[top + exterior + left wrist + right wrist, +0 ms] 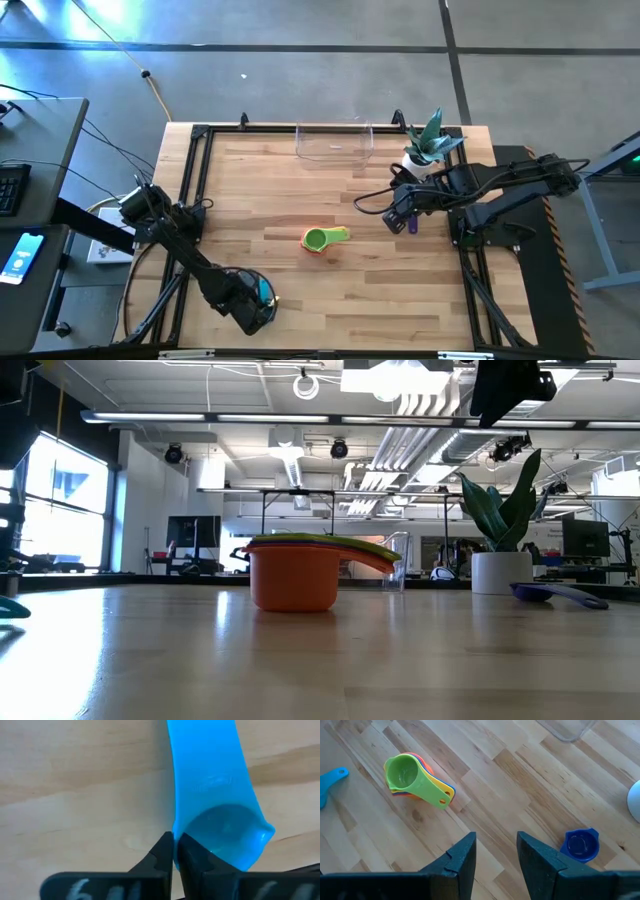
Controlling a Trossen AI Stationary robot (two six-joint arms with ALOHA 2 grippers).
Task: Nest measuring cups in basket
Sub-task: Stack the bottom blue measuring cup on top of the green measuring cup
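Observation:
A nested stack of measuring cups point(322, 240), green on top of yellow and orange, stands on its base at mid-table; it also shows in the low view point(295, 575) and the right wrist view point(415, 777). My left gripper point(252, 303), near the front left, is shut on a teal cup point(215, 810). My right gripper point(496, 850) hangs open and empty at the right. A dark blue cup point(581, 844) lies on the table just beside one finger. The clear basket point(334, 142) stands at the far edge. My left gripper pinches the teal cup's bowl wall at the rim point(176, 827), one finger point(192, 852) inside the bowl and one outside. The handle point(205, 755) points away from the fingers, along them. I cannot tell whether the cup is clear of the table.
A white pot with a green plant point(422, 158) stands at the far right, close behind my right gripper and beside the basket. Bare wood lies between the stack and the basket. A black frame point(190, 180) runs along the table's edges.

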